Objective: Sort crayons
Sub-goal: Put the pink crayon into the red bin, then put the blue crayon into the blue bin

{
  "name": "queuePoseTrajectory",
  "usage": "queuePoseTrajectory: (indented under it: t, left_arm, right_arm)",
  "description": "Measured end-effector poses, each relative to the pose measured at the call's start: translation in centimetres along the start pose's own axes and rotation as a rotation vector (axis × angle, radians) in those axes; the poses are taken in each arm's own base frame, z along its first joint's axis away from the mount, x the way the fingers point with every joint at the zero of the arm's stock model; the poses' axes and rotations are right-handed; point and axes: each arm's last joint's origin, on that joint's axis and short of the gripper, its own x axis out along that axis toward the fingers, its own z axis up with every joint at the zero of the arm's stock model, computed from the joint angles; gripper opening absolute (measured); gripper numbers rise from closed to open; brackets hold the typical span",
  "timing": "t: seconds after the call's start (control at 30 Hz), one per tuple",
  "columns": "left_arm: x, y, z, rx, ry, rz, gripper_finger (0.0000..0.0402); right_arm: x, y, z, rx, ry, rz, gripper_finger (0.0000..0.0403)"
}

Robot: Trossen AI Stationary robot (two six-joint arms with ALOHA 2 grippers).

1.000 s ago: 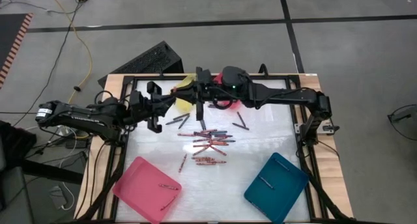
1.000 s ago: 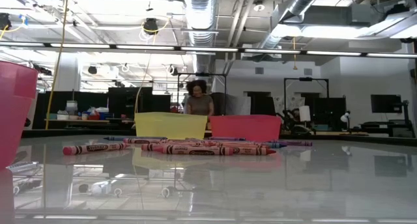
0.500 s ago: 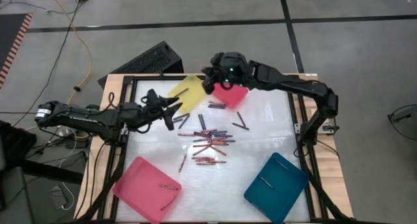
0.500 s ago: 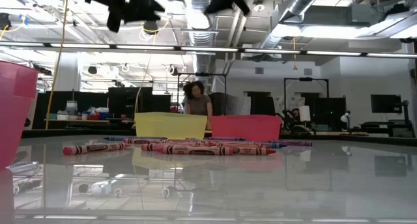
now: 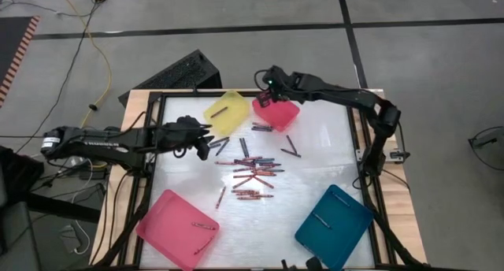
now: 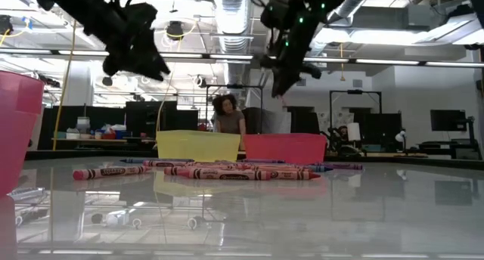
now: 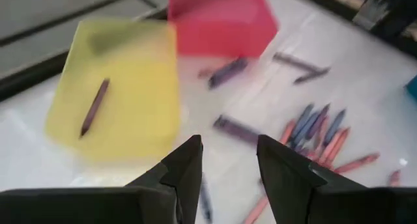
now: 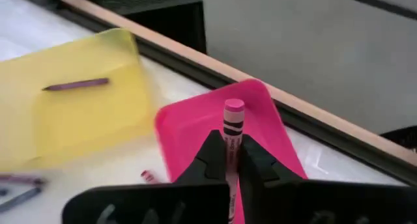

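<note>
Several red, pink and dark bluish crayons [image 5: 252, 172] lie loose on the white table's middle. A yellow tray [image 5: 226, 111] holding one purple crayon [image 7: 94, 107] and a small pink tray [image 5: 276, 113] stand at the far side. My right gripper [image 8: 232, 160] hangs over the small pink tray [image 8: 260, 129], shut on a pink crayon [image 8: 232, 123]. My left gripper [image 7: 228, 162] is open with nothing between its fingers. It hangs above the table, left of the pile and near the yellow tray [image 7: 117, 87]. My right gripper pinches the pink crayon between its two fingers, with the wrapped end [image 8: 232, 136] sticking out past the fingertips. The crayon lies along the fingers, not across them. The fingers slant down from the table's right. The crayon is lifted clear, above the small pink tray.
A large pink tray [image 5: 179, 228] with two crayons stands at the near left, and a teal tray [image 5: 334, 216] with two crayons at the near right. A black frame [image 5: 370, 176] borders the table. A person [image 6: 229, 116] shows in the room beyond.
My right gripper has swung from beside the yellow tray toward the table's right, come down and tipped downward over the small pink tray, carrying the crayon. My left gripper has tipped downward and sunk, edging toward the crayon pile. Both have dropped into the low view.
</note>
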Motion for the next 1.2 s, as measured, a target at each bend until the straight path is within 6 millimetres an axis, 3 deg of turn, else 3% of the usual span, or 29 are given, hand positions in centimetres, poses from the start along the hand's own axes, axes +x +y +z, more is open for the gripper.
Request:
queuePoseTrajectory:
  t: [0.17, 0.37, 0.6, 0.7, 0.87, 1.2]
  left_arm:
    - [0.2, 0.8, -0.3, 0.022, 0.057, 0.032, 0.0135]
    - [0.5, 1.1, -0.6, 0.038, 0.105, 0.013, 0.0135]
    - [1.8, 1.1, -2.1, 0.082, 0.233, 0.0, 0.0157]
    - [2.5, 1.0, -2.7, 0.106, 0.284, -0.001, 0.0179]
    - [3.7, 0.6, -4.1, 0.221, 0.385, -0.004, 0.0209]
    - [6.2, 0.4, -6.4, 0.36, 0.489, 0.097, 0.0211]
  right_arm:
    - [2.6, -0.2, -0.8, 0.043, 0.058, -0.037, 0.0025]
    - [5.5, 0.0, -1.9, 0.033, 0.137, -0.059, 0.0065]
    - [5.4, 0.1, -2.0, 0.033, 0.159, -0.025, 0.0117]
    - [3.8, 0.1, -1.3, 0.034, 0.144, 0.045, 0.0134]
    - [-1.0, 0.3, -0.3, 0.017, 0.065, 0.133, 0.0145]
    - [-11.2, 0.2, 0.2, -0.013, -0.142, 0.273, 0.0135]
